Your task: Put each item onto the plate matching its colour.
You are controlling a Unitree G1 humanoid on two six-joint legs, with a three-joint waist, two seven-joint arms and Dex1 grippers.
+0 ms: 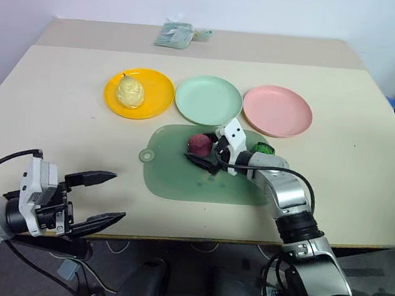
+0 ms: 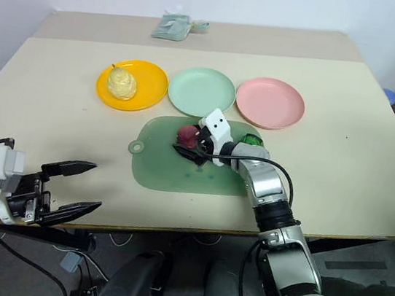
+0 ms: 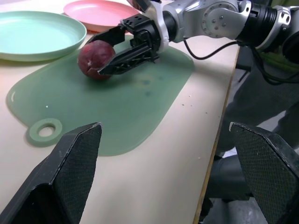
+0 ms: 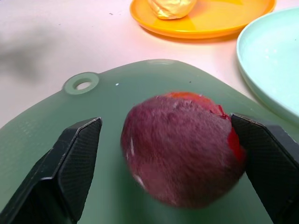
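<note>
L gripper (image 1: 106, 198) hangs off the near table edge, well apart from everything, fingers spread wide w/ nothing btwn them. On the table (image 1: 57, 99), far row of plates: orange-yellow plate (image 1: 140, 93) w/ the pale yellow pear-shaped item (image 1: 131, 92) sitting on it; mint green plate (image 1: 209, 99), bare; pink plate (image 1: 277, 111), bare. Nearer, the translucent green mat (image 1: 201, 171) w/ its holed tab pointing L. Maroon round item (image 1: 199, 144) rests on the mat's far part, just below the green plate. R gripper (image 1: 207, 154) is at it, jaws spread wide, one finger either side of the maroon item; R wrist view shows a gap on the left side, so not pinching. Green-and-black item (image 1: 263, 149) sits at the mat's far R, partly hidden behind the R wrist.
</note>
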